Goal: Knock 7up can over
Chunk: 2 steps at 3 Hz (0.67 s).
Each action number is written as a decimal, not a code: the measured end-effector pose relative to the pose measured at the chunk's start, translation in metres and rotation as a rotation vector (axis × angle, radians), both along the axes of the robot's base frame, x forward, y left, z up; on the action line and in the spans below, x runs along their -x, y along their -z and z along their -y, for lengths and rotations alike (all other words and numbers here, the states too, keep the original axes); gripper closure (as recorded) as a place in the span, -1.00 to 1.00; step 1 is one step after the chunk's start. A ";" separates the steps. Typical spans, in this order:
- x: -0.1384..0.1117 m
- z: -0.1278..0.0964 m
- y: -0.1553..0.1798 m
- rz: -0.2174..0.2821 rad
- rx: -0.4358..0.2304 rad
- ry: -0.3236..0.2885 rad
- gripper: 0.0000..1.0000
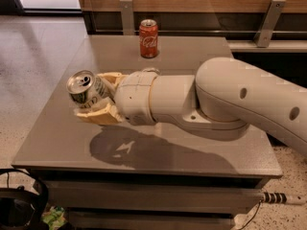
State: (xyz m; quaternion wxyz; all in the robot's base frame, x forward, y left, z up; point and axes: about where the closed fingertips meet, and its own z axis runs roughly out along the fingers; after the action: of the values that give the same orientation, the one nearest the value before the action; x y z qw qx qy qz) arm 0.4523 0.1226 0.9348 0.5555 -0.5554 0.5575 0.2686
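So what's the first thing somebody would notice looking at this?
The big white robot arm reaches across the grey table from the right, its gripper clamped on the 7up can near the table's left side. The can is tipped, its silver top facing the camera. Behind it, a red Coca-Cola can stands upright at the far edge.

gripper (97,97) over table (53,143) clasps 7up can (82,87)

Your gripper (92,98), over the left of the table (192,56), clasps the tilted 7up can (85,88). Bare tabletop lies beside and before it; only the Coke can (148,38) stands near the far edge, well apart.
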 end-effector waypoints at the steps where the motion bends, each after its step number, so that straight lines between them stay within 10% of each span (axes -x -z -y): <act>1: 0.001 0.005 0.005 -0.029 0.092 0.037 1.00; 2: -0.001 0.007 0.012 -0.055 0.169 0.053 1.00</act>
State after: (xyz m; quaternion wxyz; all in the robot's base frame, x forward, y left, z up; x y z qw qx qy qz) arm 0.4529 0.1159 0.9232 0.4984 -0.5777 0.6076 0.2209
